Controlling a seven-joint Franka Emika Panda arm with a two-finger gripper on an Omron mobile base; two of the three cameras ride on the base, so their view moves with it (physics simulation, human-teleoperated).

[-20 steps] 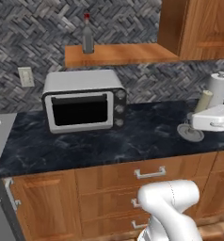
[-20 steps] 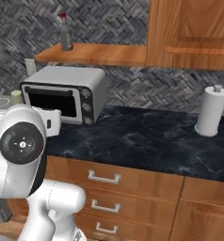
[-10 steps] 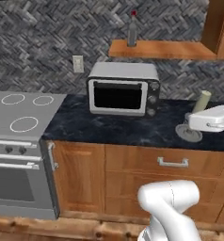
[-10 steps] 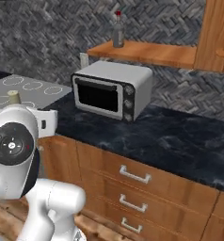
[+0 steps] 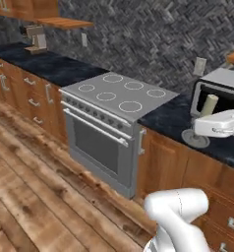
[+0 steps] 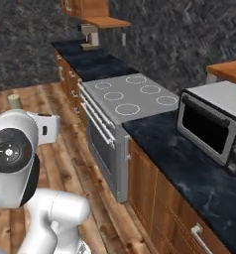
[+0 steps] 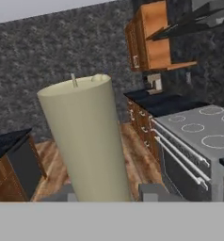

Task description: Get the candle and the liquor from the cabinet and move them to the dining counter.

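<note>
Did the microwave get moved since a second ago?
No. The microwave still sits on the counter, just right of the wall outlet; the camera moved instead.

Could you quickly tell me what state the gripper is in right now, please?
Gripper: closed on the candle, which stands upright between its fingertips.
</note>
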